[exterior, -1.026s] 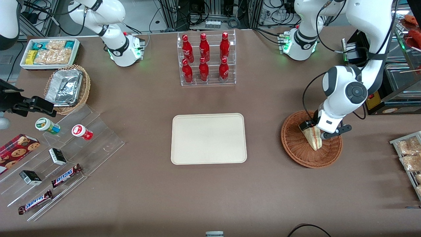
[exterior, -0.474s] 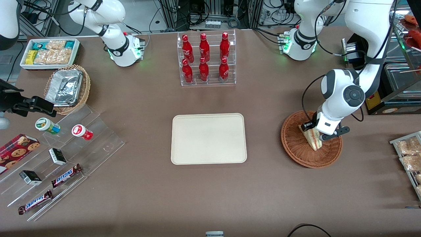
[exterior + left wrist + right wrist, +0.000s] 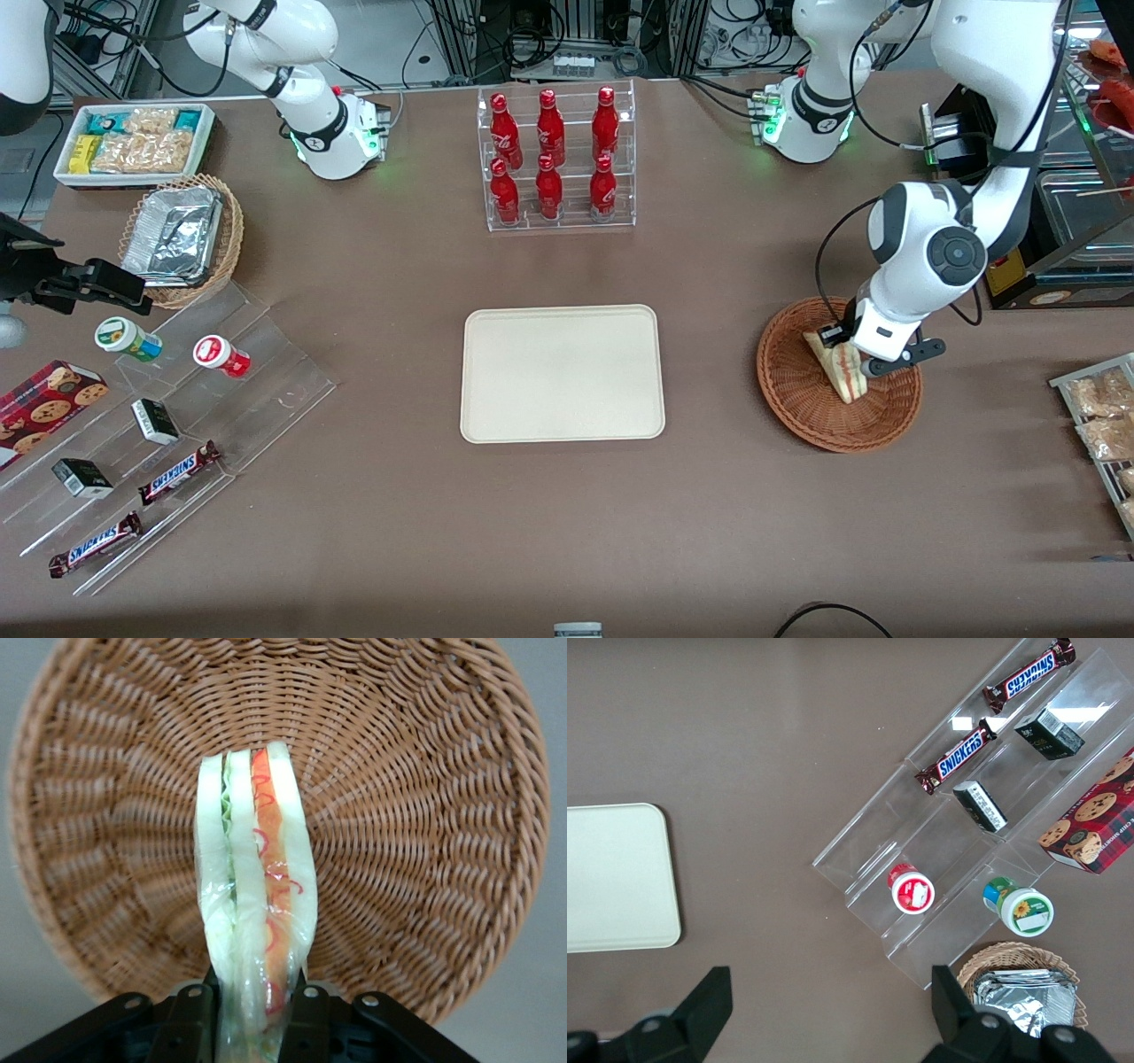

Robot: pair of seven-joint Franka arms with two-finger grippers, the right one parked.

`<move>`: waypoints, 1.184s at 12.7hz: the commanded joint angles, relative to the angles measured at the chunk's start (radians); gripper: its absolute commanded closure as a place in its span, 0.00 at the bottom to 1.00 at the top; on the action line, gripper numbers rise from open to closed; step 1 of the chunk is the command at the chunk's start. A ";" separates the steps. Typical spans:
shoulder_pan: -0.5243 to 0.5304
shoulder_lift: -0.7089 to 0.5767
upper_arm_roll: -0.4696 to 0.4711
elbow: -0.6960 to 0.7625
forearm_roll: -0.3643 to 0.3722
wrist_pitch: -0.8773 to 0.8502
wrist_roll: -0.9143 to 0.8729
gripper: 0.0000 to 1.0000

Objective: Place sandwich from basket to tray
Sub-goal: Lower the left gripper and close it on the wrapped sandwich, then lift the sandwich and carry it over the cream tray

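Note:
The sandwich (image 3: 842, 372) (image 3: 257, 895), a clear-wrapped wedge with red and green filling, stands on edge in the reddish-brown woven basket (image 3: 793, 403) (image 3: 425, 815) toward the working arm's end of the table. My gripper (image 3: 850, 354) (image 3: 252, 1020) is over the basket, shut on the sandwich's thick end, with a black finger (image 3: 190, 1019) pressed against each bread face. The wrap bulges between them. The cream tray (image 3: 562, 372) (image 3: 616, 877) lies flat at the table's middle, with nothing on it.
A clear rack of red bottles (image 3: 556, 159) stands farther from the camera than the tray. Toward the parked arm's end are a stepped acrylic shelf of snacks (image 3: 177, 416), a lighter wicker basket with foil (image 3: 182, 235) and a white snack bin (image 3: 133, 142). Packets (image 3: 1103, 425) lie beside the basket.
The arm's wrist has shifted slightly over the basket. The sandwich has stayed in the basket between the fingers, barely moved.

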 commanded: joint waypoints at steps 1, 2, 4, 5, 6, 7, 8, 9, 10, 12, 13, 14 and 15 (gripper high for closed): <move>-0.008 -0.121 -0.007 0.026 0.021 -0.154 0.052 1.00; -0.009 -0.136 -0.024 0.046 0.021 -0.197 0.076 1.00; -0.011 -0.141 -0.095 0.089 0.021 -0.261 0.095 1.00; -0.012 -0.135 -0.133 0.106 0.013 -0.262 0.090 1.00; -0.014 -0.125 -0.167 0.131 0.002 -0.266 0.080 1.00; -0.014 -0.116 -0.197 0.144 0.002 -0.269 0.061 1.00; -0.015 -0.101 -0.219 0.165 0.001 -0.269 0.041 1.00; -0.015 -0.072 -0.248 0.200 0.001 -0.271 0.020 1.00; -0.015 -0.028 -0.276 0.239 0.001 -0.272 0.000 1.00; -0.015 0.057 -0.335 0.320 0.002 -0.272 -0.087 1.00; -0.024 0.103 -0.363 0.363 0.008 -0.271 -0.132 1.00; -0.055 0.144 -0.368 0.403 0.016 -0.271 -0.146 1.00; -0.089 0.177 -0.368 0.435 0.019 -0.269 -0.147 1.00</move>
